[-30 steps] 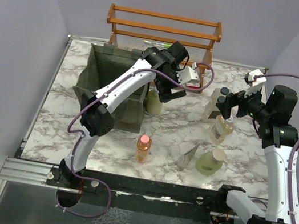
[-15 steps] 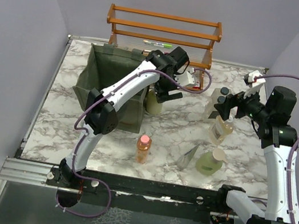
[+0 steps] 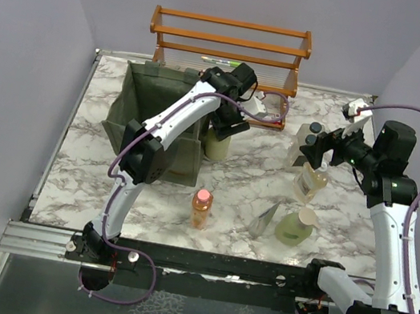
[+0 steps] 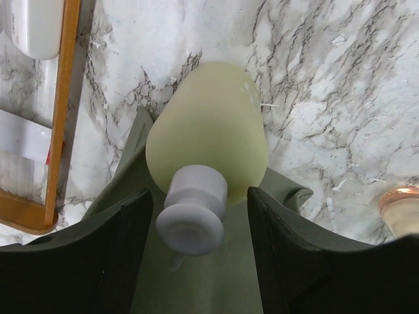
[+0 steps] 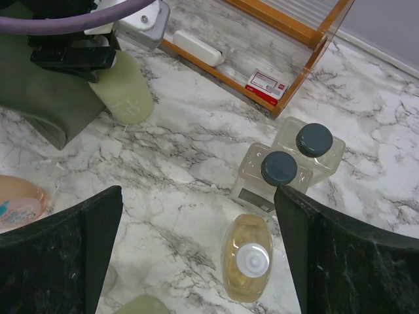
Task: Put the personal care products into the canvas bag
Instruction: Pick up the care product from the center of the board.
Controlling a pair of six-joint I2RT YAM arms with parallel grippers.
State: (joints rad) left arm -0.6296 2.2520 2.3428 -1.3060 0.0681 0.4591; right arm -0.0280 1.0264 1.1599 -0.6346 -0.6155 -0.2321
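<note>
The pale green bottle (image 4: pixel 213 131) is smooth, matte plastic, egg-shaped, and narrows to a stubby off-white cap (image 4: pixel 192 209) with a wider flat top. It stands upright on the marble, outside the canvas bag (image 3: pixel 156 115) and just beside its right wall. The wrist view does not show whether bottle and fabric touch. The bag is a boxy olive-green tote of coarse woven cloth, its mouth open upward.

The left gripper (image 4: pixel 200 196) hangs over the bottle with its black fingers (image 4: pixel 98 261) spread. One finger sits on each side of the cap with a narrow gap on both sides, so nothing is clamped.

Nearer the front edge stands the orange bottle (image 3: pixel 201 207), translucent with a glossy pink top. To its right are the grey pouch (image 3: pixel 266 218), a soft wedge shape, and the green pump bottle (image 3: pixel 294 227), squat and rounded. Behind them is the amber pump bottle (image 5: pixel 247 258), an oval of clear honey-coloured liquid under a white pump head. Two clear square bottles (image 5: pixel 279 168) with round black lids stand touching each other.

The right gripper (image 5: pixel 196 196) hovers over the marble just beside these, its dark fingers wide apart and holding nothing.

Everything rests on a white, grey-veined marble table (image 3: pixel 247 180). At its far edge is an orange-brown wooden slatted rack (image 3: pixel 230 43). Its lowest shelf carries a white oblong object (image 5: pixel 196 47) and a red-and-white card (image 5: pixel 267 83).
</note>
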